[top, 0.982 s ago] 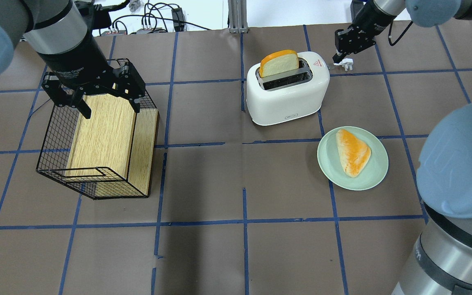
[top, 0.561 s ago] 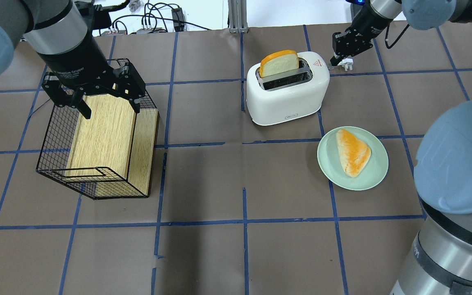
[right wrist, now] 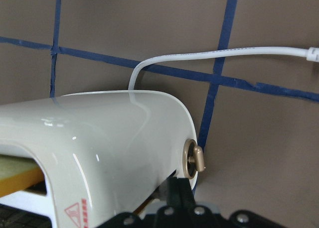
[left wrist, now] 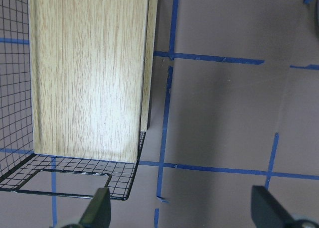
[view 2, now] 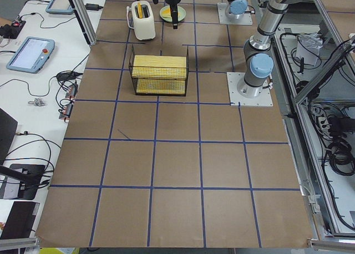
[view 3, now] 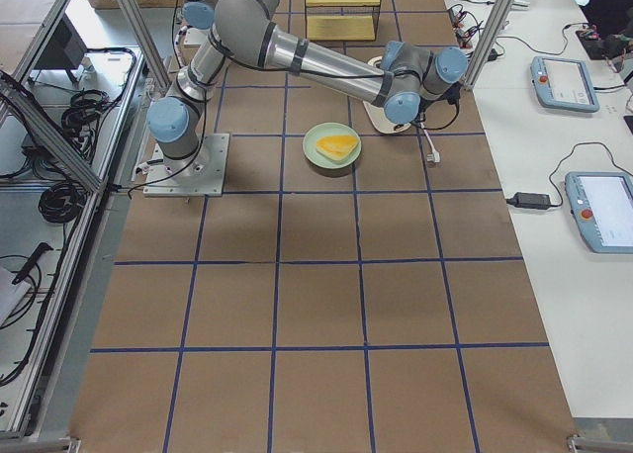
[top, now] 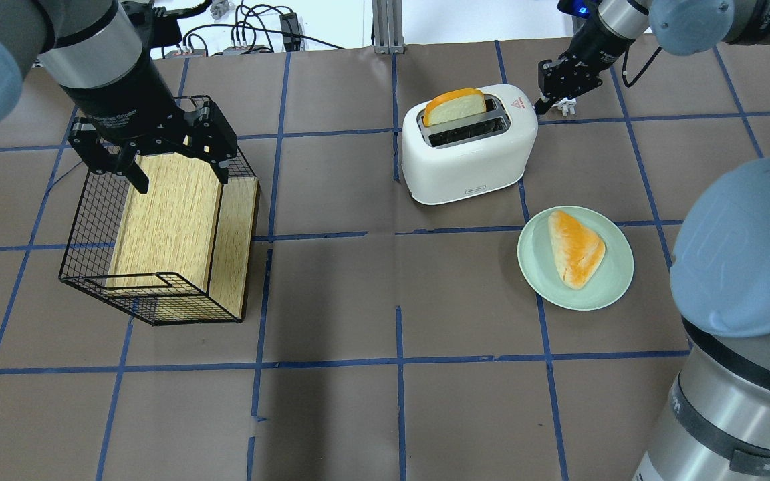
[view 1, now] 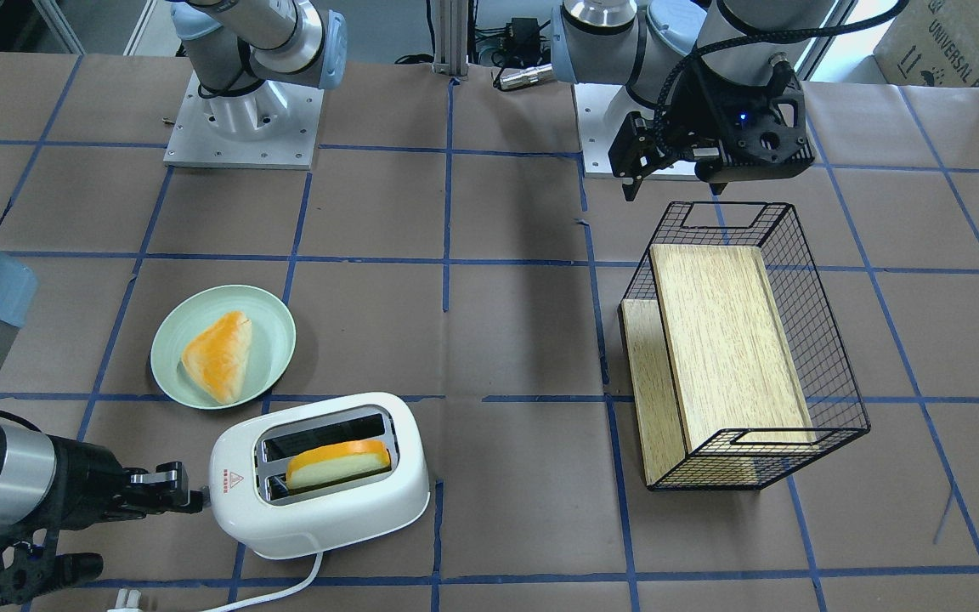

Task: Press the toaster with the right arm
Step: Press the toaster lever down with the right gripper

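**Overhead exterior.** The toaster (top: 468, 150) is standing near the table's far edge, at 12 o'clock from the table's centre. The right gripper (top: 545, 100), jaws drawn together and gripping nothing, is sitting at the toaster's 2 o'clock end, closer in than a second ago. The slice (top: 453, 107) is riding lower in its slot than it was then. The plug (top: 567, 103) is lying just behind the gripper, partly covered by it. The left gripper (top: 178, 175) is hanging spread wide and empty over the wire basket (top: 87, 227) (no change there). The plate (top: 619, 287) with its bread (top: 575, 248) is lying at the toaster's 5 o'clock, apart from it. Bare table (top: 465, 300) is lying open at the toaster's 6 o'clock.

**Exterior front-facing.** The right gripper is meeting the toaster's end at 9 o'clock. The cord (view 1: 285, 588) is running off the view's lower edge.

**Right wrist-mounted.** The lever knob (right wrist: 193, 158) is showing on the toaster's rounded end, with black fingertips (right wrist: 180, 190) just beneath it. Whether they are touching it cannot be told.

**Left wrist-mounted.** Two fingertips are showing well apart at the bottom edge, with the basket at 10 o'clock.

**Exterior left.** The toaster is showing small and far, so detail is not readable.

**Exterior right.** The right arm is hiding most of the toaster.
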